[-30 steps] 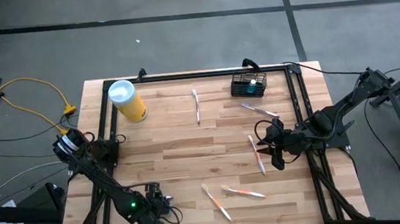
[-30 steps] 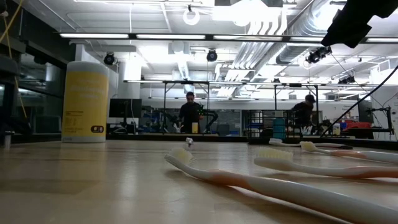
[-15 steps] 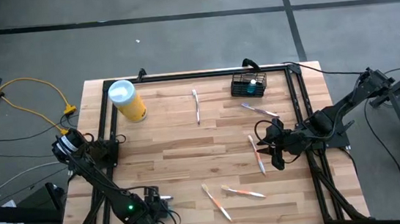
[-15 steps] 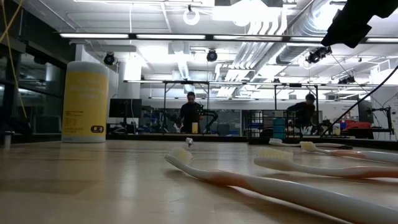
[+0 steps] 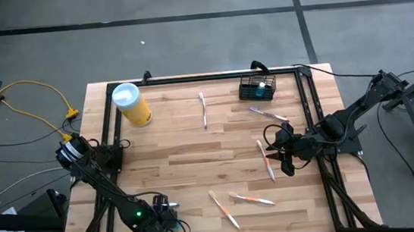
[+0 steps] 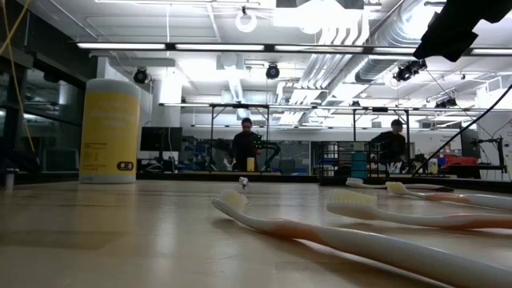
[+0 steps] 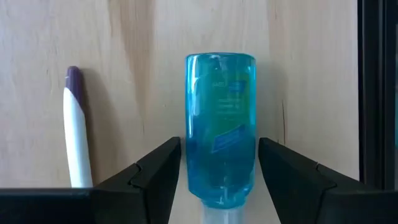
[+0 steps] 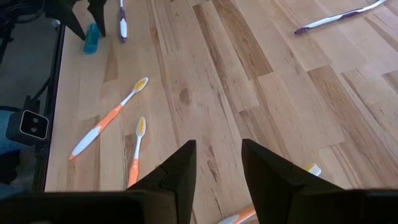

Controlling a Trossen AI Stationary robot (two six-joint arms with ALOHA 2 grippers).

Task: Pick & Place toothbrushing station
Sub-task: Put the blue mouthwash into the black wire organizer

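The left claw (image 7: 217, 186) is low at the near left corner of the pale wooden plank table (image 5: 187, 144), its fingers apart on either side of a lying clear blue plastic bottle (image 7: 220, 127), gaps showing on both sides, with a white, purple-tipped toothbrush (image 7: 76, 124) just beside. The right claw (image 5: 282, 157) hovers with fingers parted and empty near the right edge, over a white-and-orange toothbrush (image 5: 265, 159). The small black wire-mesh basket (image 5: 257, 88) sits at the far edge, well apart from both, with bare wood across the middle.

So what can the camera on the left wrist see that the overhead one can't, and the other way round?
Only the left wrist view shows a blue bottle lying on the wood between the left tool's open fingers, with a purple-tipped brush beside it. Only the overhead view shows the basket, the canister, the scattered toothbrushes and the right tool, which hovers over one toothbrush. Both show the table.
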